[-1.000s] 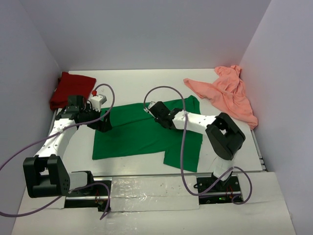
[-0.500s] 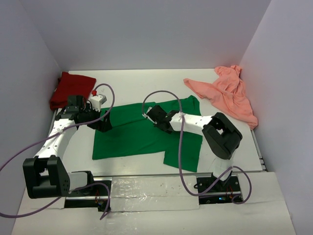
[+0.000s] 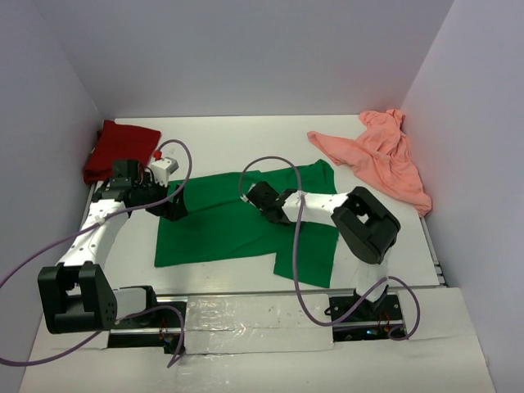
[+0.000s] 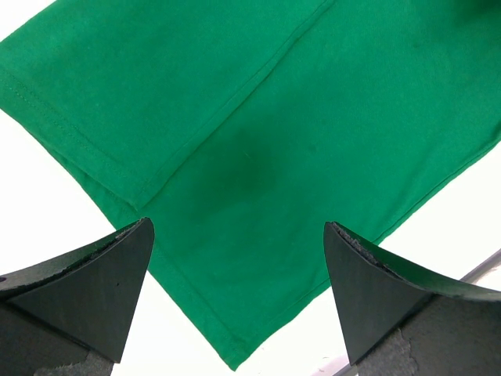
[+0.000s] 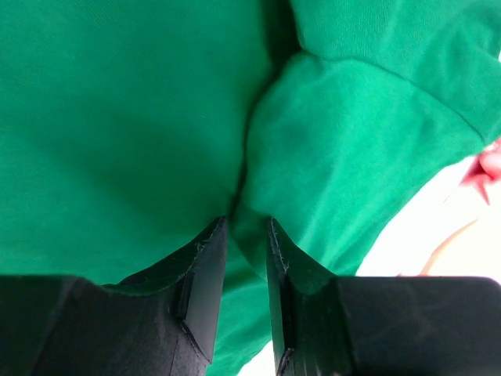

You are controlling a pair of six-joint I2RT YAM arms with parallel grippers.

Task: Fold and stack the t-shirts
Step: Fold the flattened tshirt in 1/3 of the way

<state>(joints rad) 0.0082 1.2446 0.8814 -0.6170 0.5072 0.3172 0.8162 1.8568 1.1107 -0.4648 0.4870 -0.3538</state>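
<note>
White table: left hand spread wide over green t-shirt; right hand narrow, pinching its fold.

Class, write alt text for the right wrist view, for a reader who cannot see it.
The right claw, its two black fingers nearly closed, pinches a raised fold of a bright green cloth t-shirt that fills most of the view.

A white surface lies boxed in by plain pale lilac panels: a left wall, far wall and right wall. A silvery taped strip lines its near edge. Light is soft and even.
</note>
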